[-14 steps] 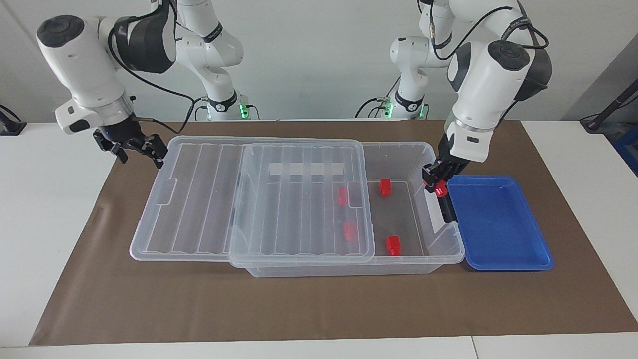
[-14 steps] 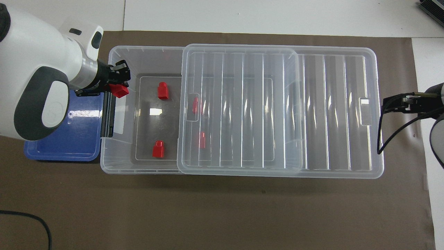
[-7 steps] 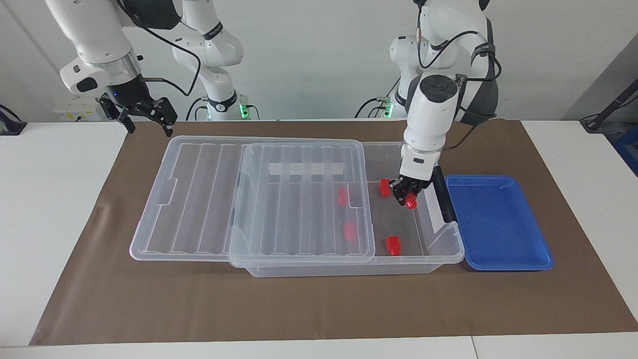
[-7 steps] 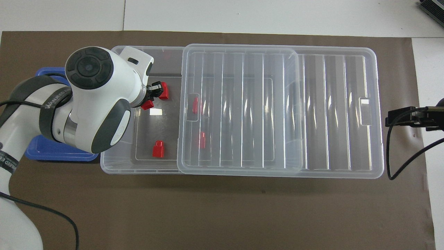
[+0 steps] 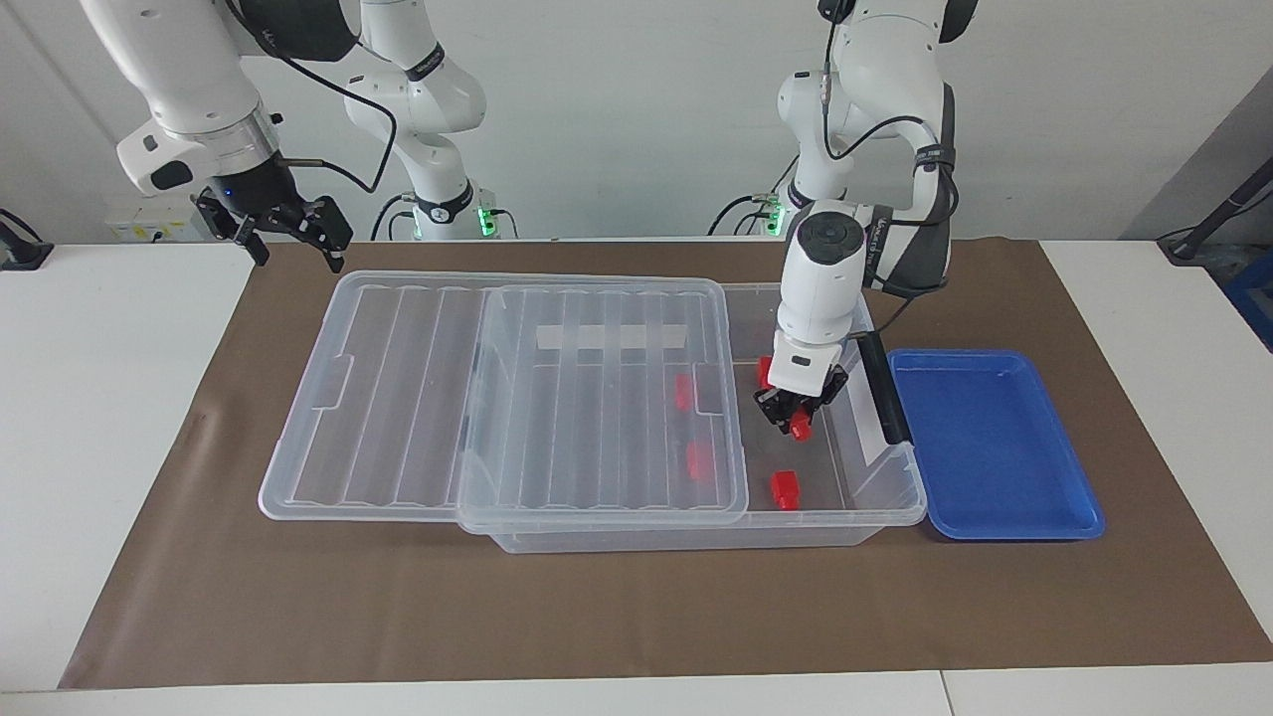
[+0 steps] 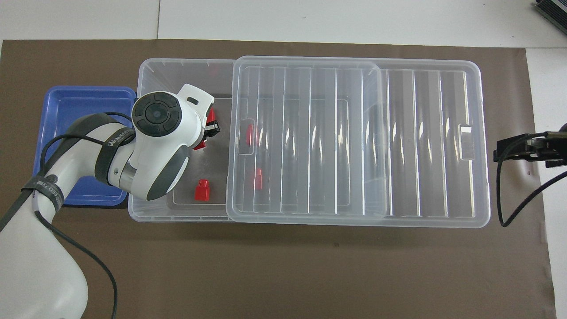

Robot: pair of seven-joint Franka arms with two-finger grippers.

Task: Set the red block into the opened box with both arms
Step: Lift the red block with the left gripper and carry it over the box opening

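Brown matting (image 5: 636,607) covers the white desk (image 5: 99,398) and carries all items. Going by the facing view, nearest the camera sits the box (image 5: 696,537), a clear bin whose ribbed lid (image 5: 497,398) is slid toward the right arm's end, exposing the compartment at the left arm's end so blocks can be dropped in. Four red blocks already lie on the bin floor, two under the lid's edge and two in the open part, one of them (image 5: 785,489) close to the wall farthest from the robots. Beside the box's black handle, the blue tray (image 5: 995,447) holds nothing visible, which suggests it was the supply. Over the open compartment, the left tool (image 5: 793,418) is clenched on the red block (image 5: 801,426), held low inside the walls, judged so that release causes little bounce. Release appears the next step. Nearest the robots, the right tool (image 5: 283,231) waits with fingers spread, raised over the mat by the lid's corner, clear of the work.
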